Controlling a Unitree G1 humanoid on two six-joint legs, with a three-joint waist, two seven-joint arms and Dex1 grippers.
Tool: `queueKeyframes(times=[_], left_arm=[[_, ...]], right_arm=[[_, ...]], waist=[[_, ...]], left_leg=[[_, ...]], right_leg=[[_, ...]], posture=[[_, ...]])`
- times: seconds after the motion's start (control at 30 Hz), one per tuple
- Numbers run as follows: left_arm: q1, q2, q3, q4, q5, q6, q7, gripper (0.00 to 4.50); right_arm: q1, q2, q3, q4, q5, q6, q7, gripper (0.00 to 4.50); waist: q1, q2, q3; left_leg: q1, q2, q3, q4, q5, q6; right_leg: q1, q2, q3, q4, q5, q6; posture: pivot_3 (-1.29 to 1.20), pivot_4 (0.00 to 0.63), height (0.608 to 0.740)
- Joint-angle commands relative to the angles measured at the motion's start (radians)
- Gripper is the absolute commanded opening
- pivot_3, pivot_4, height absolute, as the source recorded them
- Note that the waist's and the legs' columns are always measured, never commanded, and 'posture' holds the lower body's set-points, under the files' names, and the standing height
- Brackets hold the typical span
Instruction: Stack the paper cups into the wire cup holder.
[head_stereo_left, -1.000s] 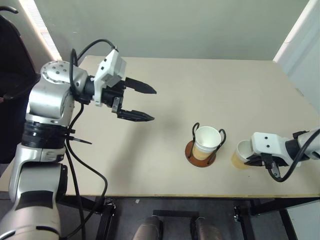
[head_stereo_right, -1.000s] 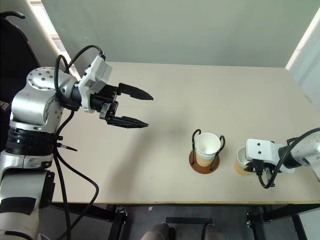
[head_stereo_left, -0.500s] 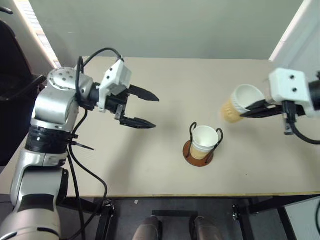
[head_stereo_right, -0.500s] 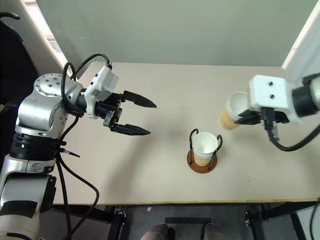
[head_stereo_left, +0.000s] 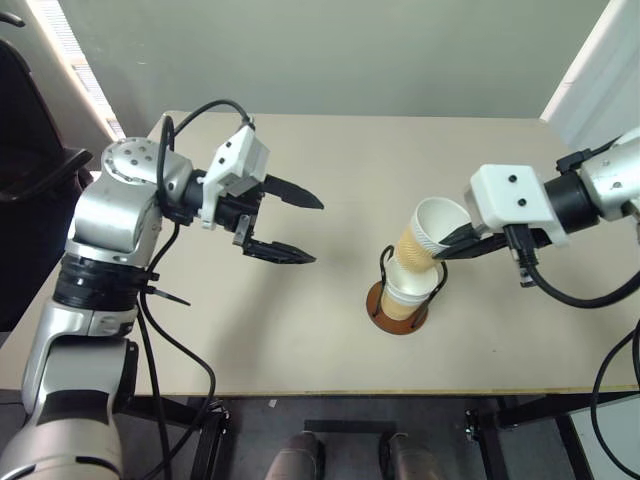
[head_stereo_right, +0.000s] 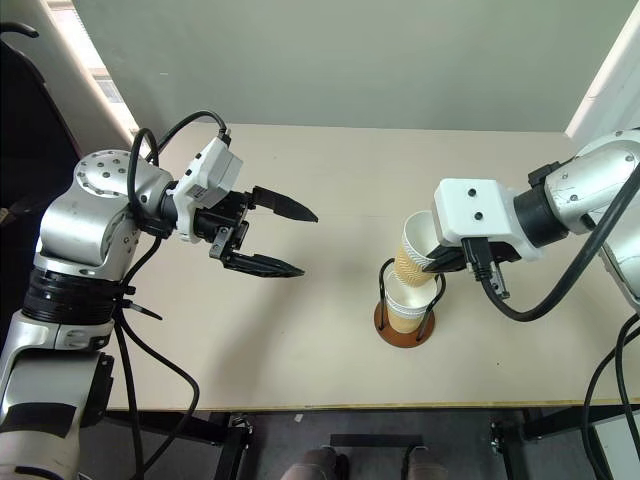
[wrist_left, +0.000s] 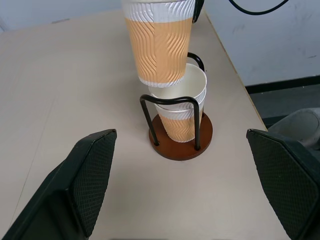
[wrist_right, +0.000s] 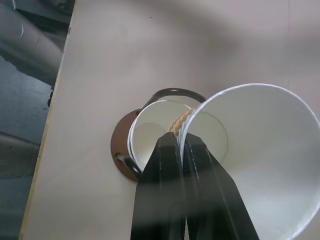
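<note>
Right hand pinching rim of tan ribbed paper cup, white inside, tilted above wire cup holder

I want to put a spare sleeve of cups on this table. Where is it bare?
Bare: the table between the open left gripper and the wire cup holder, plus the far edge. Crowded: over the holder, where the right gripper holds a paper cup.
</note>
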Motion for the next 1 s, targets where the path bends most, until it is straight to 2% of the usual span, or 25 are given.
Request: queueKeyframes(times=[0.03, 0.3, 0.43, 0.6, 0.77, 1.0], left_arm=[[-0.012, 0.01, 0.014, -0.028, -0.013, 0.0, -0.01, 4.5], [-0.017, 0.007, 0.01, -0.024, -0.009, -0.008, -0.013, 4.5], [-0.017, 0.009, 0.007, -0.024, -0.005, -0.014, -0.014, 4.5], [-0.014, 0.01, 0.005, -0.024, -0.002, -0.019, -0.012, 4.5], [-0.005, 0.015, 0.008, -0.032, -0.003, -0.02, -0.01, 4.5], [0.025, 0.015, 0.037, -0.068, -0.019, -0.02, 0.024, 4.5]], right_arm=[[0.009, -0.013, 0.007, -0.025, -0.018, -0.029, 0.018, 0.04], [0.012, 0.02, 0.061, -0.013, -0.099, -0.089, 0.01, 0.04], [-0.012, 0.057, 0.067, -0.01, -0.108, -0.078, 0.007, 0.91], [-0.045, 0.08, 0.055, -0.001, -0.103, -0.049, 0.01, 2.71], [-0.107, 0.117, -0.01, 0.019, -0.03, 0.085, -0.034, 4.48], [-0.047, 0.088, -0.184, 0.039, 0.084, 0.301, -0.133, 4.48]], waist=[[0.0, 0.0, 0.0], [-0.001, 0.0, 0.0], [-0.001, 0.0, 0.0], [-0.001, 0.0, 0.0], [-0.002, 0.0, 0.0], [0.002, 0.0, 0.0]], left_leg=[[0.0, 0.0, 0.0, 0.0, 0.0, 0.0], [0.0, 0.0, 0.0, 0.0, 0.0, 0.0], [0.0, 0.0, 0.0, 0.0, 0.0, 0.0], [0.0, 0.0, 0.0, 0.0, 0.0, 0.0], [0.0, 0.0, 0.0, 0.0, 0.0, 0.0], [0.0, 0.0, 0.0, 0.0, 0.0, -0.001]], right_leg=[[0.0, 0.0, 0.0, 0.0, 0.0, 0.0], [0.0, 0.0, 0.0, 0.0, 0.0, 0.0], [0.0, 0.0, 0.0, 0.0, 0.001, 0.001], [0.0, 0.0, 0.0, 0.0, 0.001, 0.0], [0.0, 0.0, 0.0, 0.0, 0.0, 0.0], [0.0, 0.0, 0.0, 0.0, -0.001, -0.003]], posture=[[0.0, 0.15, 0.74], [0.0, 0.15, 0.74], [0.0, 0.15, 0.74], [0.0, 0.15, 0.74], [0.0, 0.15, 0.74], [0.0, 0.15, 0.74]])
